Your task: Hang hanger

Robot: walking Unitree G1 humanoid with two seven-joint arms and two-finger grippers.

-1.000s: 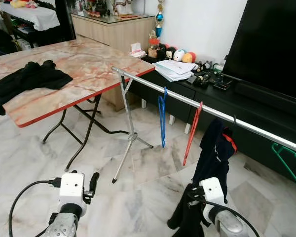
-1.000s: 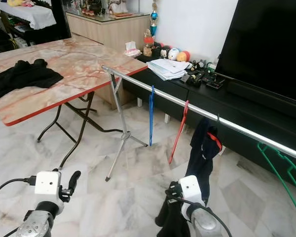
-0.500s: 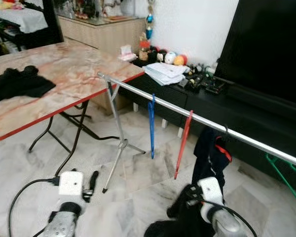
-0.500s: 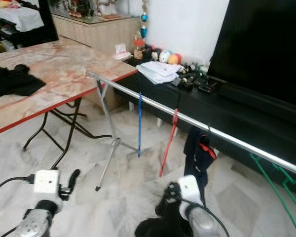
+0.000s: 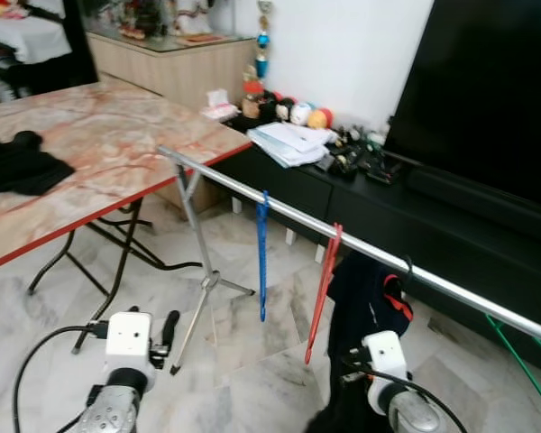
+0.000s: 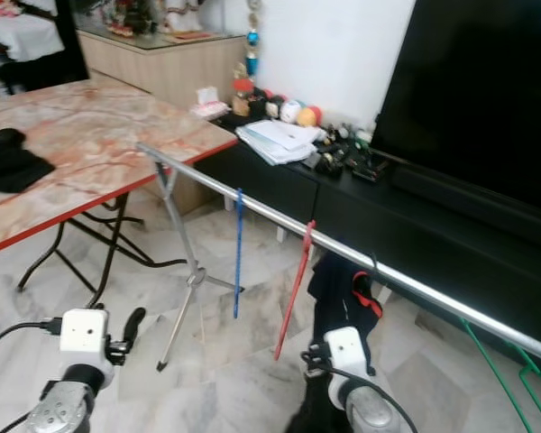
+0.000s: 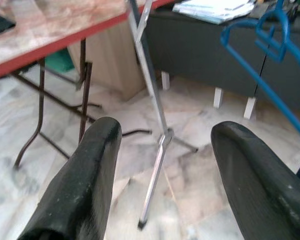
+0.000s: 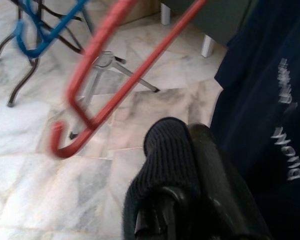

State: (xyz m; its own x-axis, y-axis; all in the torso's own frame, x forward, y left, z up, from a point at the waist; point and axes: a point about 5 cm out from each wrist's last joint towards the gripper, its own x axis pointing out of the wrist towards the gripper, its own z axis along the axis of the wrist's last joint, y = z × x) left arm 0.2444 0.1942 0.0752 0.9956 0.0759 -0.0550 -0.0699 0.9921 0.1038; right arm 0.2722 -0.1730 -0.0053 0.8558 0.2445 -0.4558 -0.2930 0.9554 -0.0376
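Just beside red hanger [image 8: 105, 75], right pincer [image 8: 190, 165] clamped on dark garment [image 8: 162, 165]; left pincer [image 7: 162, 165] apart.

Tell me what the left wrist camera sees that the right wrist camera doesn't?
Left wrist view: the open left claw, the red-edged table and the white papers. Right wrist view: the right claw shut on a dark knitted cloth, the red hanger, and a navy shirt with white lettering. Both: the blue hanger, the rack's silver leg and the marble floor.
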